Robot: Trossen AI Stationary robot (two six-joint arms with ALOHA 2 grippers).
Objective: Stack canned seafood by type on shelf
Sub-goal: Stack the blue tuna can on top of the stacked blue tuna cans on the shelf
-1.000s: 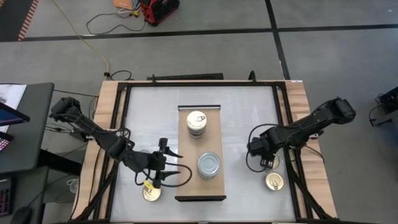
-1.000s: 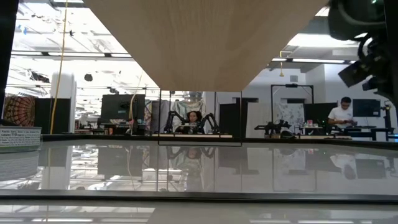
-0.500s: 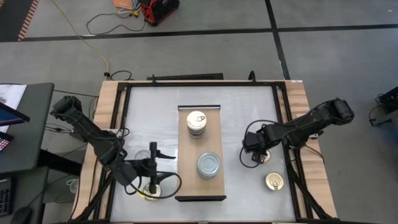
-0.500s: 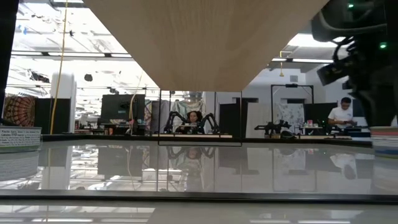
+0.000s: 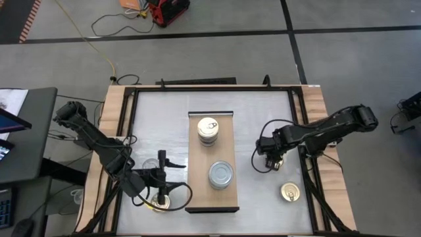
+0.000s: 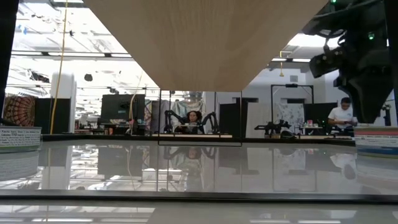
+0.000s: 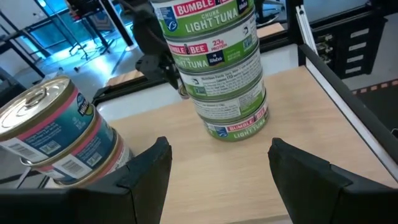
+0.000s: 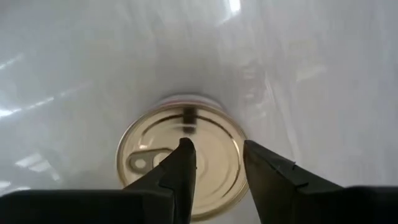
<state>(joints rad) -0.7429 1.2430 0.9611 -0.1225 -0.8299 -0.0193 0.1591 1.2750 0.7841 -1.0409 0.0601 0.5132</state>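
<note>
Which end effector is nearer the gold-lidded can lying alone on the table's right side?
Right. The right end effector is above and just left of that can; the left end effector is beyond the shelf.

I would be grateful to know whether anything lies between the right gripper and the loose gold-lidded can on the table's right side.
Nothing visible does. The right gripper hangs open over another gold-lidded can, and the gold-lidded can sits alone just beyond it, with only tabletop between them.

Even overhead light is cast across the white tabletop (image 5: 164, 118); glare is reflected there, and nearby surfaces are blurred.
</note>
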